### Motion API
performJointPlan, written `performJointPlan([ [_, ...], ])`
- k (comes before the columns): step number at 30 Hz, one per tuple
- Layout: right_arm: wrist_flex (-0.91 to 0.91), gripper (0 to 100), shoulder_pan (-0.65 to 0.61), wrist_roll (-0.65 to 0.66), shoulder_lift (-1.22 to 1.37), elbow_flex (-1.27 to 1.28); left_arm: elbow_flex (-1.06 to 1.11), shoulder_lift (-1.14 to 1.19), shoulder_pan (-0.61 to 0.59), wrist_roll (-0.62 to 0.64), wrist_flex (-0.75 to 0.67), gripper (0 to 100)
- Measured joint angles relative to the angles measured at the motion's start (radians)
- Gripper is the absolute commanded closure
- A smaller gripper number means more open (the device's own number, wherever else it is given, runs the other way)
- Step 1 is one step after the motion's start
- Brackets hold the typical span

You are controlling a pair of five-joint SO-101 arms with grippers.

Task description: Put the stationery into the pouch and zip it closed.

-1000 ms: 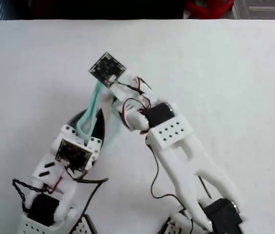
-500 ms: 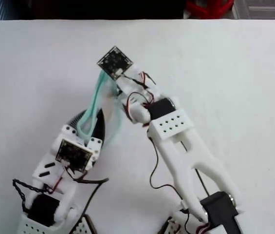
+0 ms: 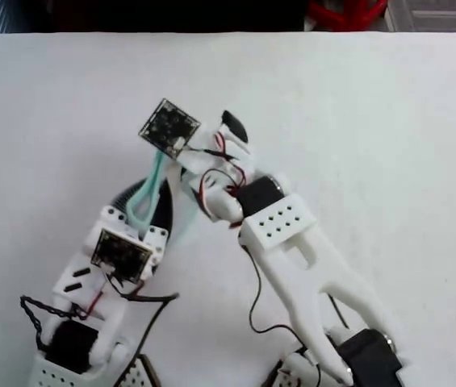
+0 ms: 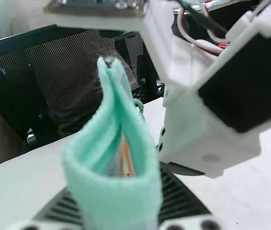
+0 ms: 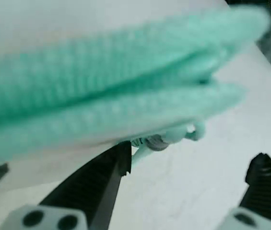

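Observation:
A mint green pouch (image 3: 148, 187) stands on edge between the two arms. My left gripper (image 3: 143, 210) is shut on its near end, and in the left wrist view the pouch (image 4: 121, 158) gapes at the top with an orange pencil (image 4: 124, 160) inside. My right gripper (image 3: 203, 141) is at the pouch's far end. In the right wrist view the gripper (image 5: 193, 160) is open, its black fingers (image 5: 97, 184) spread below the pouch (image 5: 101, 86). The zip pull (image 5: 157, 142) hangs between them, untouched.
The white table (image 3: 389, 121) has free room beyond the arms and to either side of them. Black and red cables (image 3: 253, 290) trail from the right arm and a black cable (image 3: 34, 310) from the left. A black mesh chair (image 4: 53, 81) stands beyond the table edge.
The right arm's wrist swung away from the left arm, then back toward the pouch's far end, and turned so a black finger now shows. The pouch's far end shifted with it. The left arm kept still.

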Motion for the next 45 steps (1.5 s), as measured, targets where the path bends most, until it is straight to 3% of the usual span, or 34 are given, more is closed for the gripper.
performJointPlan([
  [10, -0.253, 62.7, 0.041, -0.014, 0.163, 0.000, 0.000, 0.000, -0.009, 0.000, -0.002, 96],
  [17, -0.388, 74.6, 0.091, -0.014, 0.219, 0.000, 0.000, 0.000, -0.003, 0.000, -0.002, 96],
  [23, -0.325, 64.2, 0.091, -0.014, 0.219, 0.000, 0.000, 0.000, -0.003, 0.000, -0.002, 96],
  [32, -0.064, 63.9, 0.074, 0.060, 0.048, 0.017, 0.009, 0.000, -0.003, 0.000, -0.008, 96],
  [39, -0.072, 64.0, 0.029, 0.054, -0.110, 0.103, 0.041, 0.000, -0.003, 0.000, -0.064, 96],
  [45, -0.250, 64.0, 0.029, -0.104, -0.061, 0.104, 0.041, 0.000, -0.003, 0.000, -0.064, 96],
])
